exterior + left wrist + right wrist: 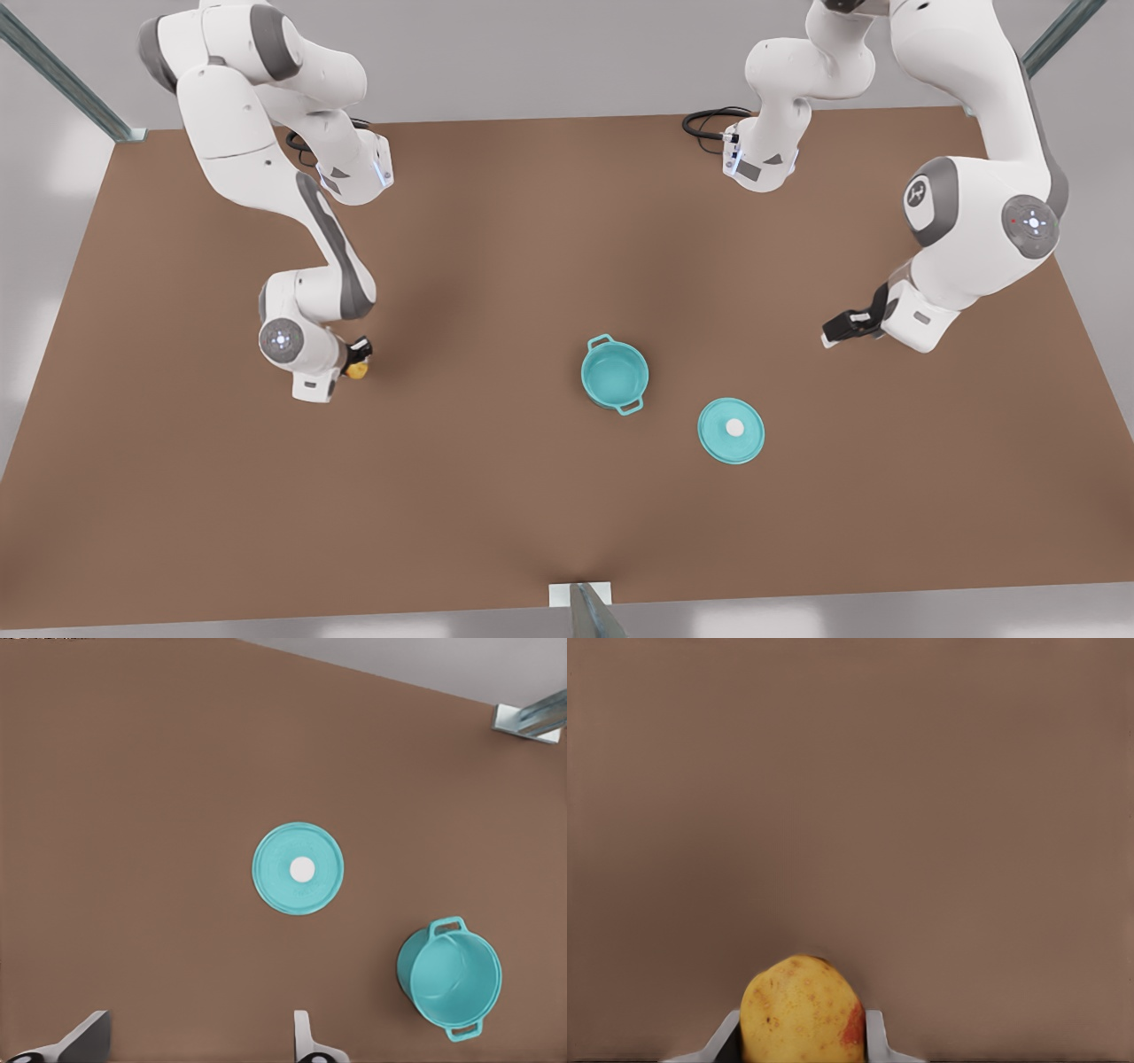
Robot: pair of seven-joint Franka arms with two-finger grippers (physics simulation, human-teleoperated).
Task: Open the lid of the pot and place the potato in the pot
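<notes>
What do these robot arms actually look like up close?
Both arms are glossy white, rounded segments with grey joint bands and round caps with small lights. Black cables coil at the bases. The left end effector is black with pale fingers; the right end effector also has pale fingers.

Soft, even light; faint shadows.

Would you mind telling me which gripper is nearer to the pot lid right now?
Left. The left gripper hangs open, up and toward the front view's right of the pot lid. The right gripper, shut on the potato, is far off beyond the pot.
</notes>
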